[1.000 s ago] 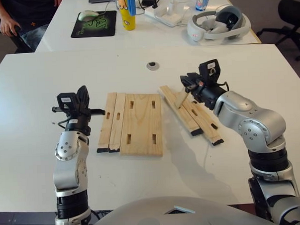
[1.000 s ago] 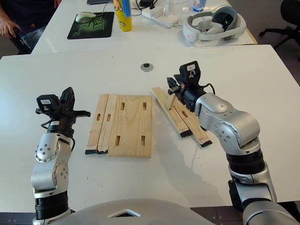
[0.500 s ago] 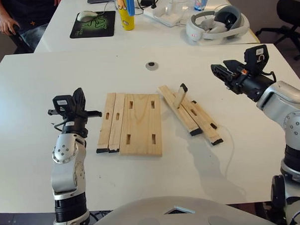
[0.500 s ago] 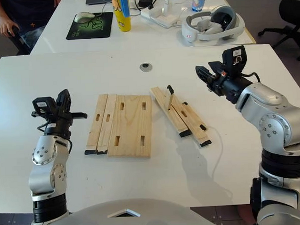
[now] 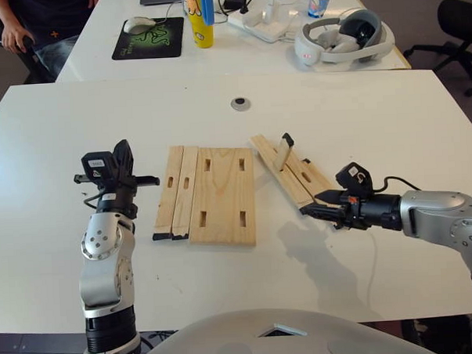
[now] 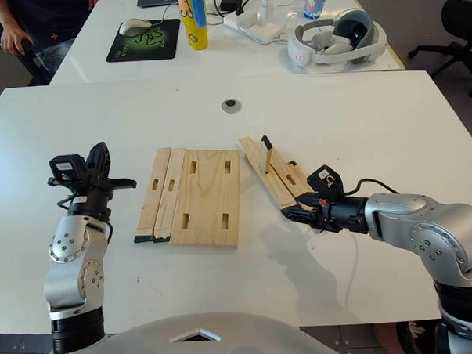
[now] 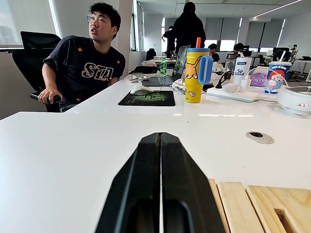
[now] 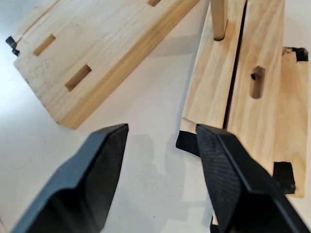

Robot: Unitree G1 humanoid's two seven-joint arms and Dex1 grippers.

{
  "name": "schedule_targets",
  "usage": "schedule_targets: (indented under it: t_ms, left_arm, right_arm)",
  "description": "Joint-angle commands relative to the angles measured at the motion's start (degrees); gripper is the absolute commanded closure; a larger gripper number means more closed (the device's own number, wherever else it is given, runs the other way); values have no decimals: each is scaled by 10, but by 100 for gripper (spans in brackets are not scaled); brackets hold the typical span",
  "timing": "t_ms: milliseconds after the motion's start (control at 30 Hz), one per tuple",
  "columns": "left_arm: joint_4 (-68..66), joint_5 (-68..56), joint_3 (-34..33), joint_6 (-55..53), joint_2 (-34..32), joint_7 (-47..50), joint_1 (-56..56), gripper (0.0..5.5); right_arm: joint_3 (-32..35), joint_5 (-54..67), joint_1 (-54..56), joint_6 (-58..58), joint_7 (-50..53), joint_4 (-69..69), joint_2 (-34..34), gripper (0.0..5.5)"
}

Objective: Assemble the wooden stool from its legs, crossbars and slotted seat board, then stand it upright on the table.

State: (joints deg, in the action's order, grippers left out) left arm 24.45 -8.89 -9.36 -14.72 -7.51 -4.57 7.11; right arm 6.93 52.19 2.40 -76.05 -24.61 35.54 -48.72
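Beside the angled legs (image 5: 299, 176), right claw (image 5: 314, 210) moves, fingers spread.

white table (image 5: 76, 113) | second desk (image 5: 98, 57) behind | office chair (image 5: 456, 18) | grey floor (image 5: 442, 58)

Seat board (image 5: 221, 195) lies on the table (image 5: 62, 137) between left legs (image 5: 166, 197) and right legs (image 5: 300, 179).

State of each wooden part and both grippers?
Wide pale wooden seat board with four slots: flat on table.
Two narrow slotted wooden planks: flat, beside it.
Two black-tipped wooden planks: flat, slanted.
Short wooden peg: standing in one plank's slot.
Left gripper: shut, empty.
Right gripper: open, at black-tipped ends.
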Motion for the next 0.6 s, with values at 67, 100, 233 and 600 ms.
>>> schedule_targets:
  t_ms: [67, 100, 233, 600]
  left_arm:
    - [-3, 1, 3, -3, -2, -2, -7, 550]
    - [-4, 1, 5, -2, -2, -2, -7, 550]
    - [-6, 1, 6, -1, -2, -3, -8, 550]
    - [-13, 2, 11, 0, -4, -7, -18, 550]
  right_arm:
    - [-37, -45, -11, -6, 28, 4, 1, 291]
    - [-43, -53, -12, -4, 31, 3, 1, 291]
    - [-53, -75, -14, -1, 31, -1, 7, 291]
    - [-103, -151, -21, 40, 34, -53, 40, 291]
